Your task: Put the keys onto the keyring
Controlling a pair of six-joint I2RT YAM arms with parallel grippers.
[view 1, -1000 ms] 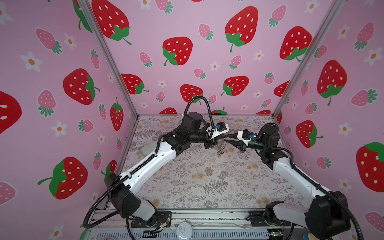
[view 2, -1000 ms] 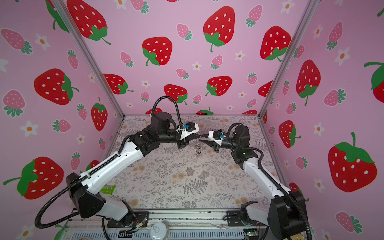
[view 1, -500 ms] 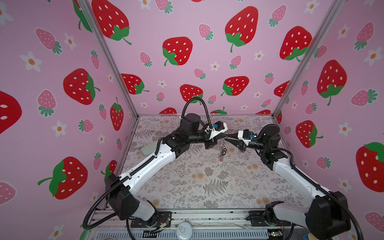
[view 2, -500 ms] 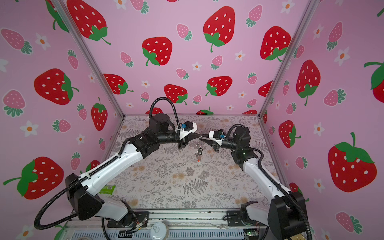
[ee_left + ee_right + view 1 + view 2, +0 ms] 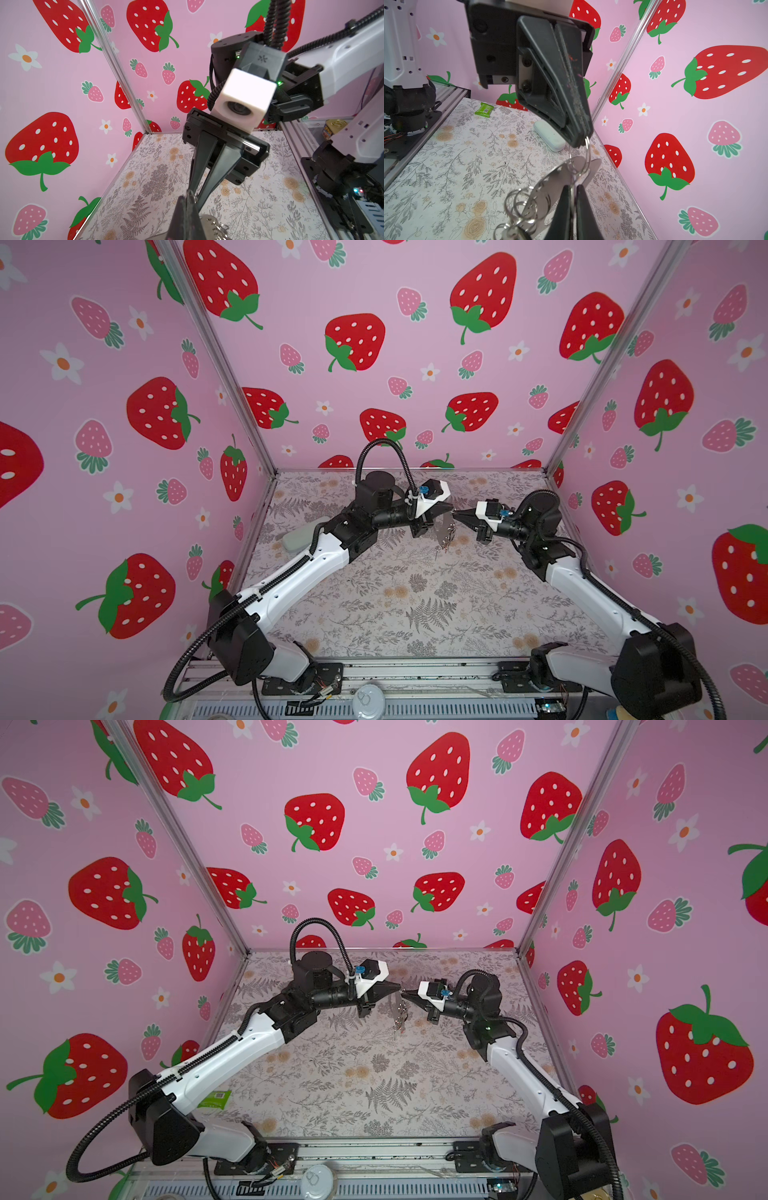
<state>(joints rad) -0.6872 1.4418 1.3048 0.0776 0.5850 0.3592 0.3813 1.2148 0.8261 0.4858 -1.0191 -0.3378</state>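
Both grippers meet tip to tip in the air over the middle back of the table. The keyring is a thin silvery ring. My left gripper is shut on its top. My right gripper is shut on the ring lower down, where flat silvery pieces and several small rings hang. The bunch dangles below the tips. The keys are small dark shapes at its lower end, cut off by the edge of the right wrist view. In the left wrist view the right fingers come down to my left gripper.
A pale grey-green oblong case lies on the flowered table by the left wall. A green wrapper lies near the left arm's base. A tin can sits on the front rail.
The right gripper has shut on the ring; a second ago its jaws stood apart beside the bunch. The bunch still hangs at about the same height between the tips. Both arms have barely shifted.
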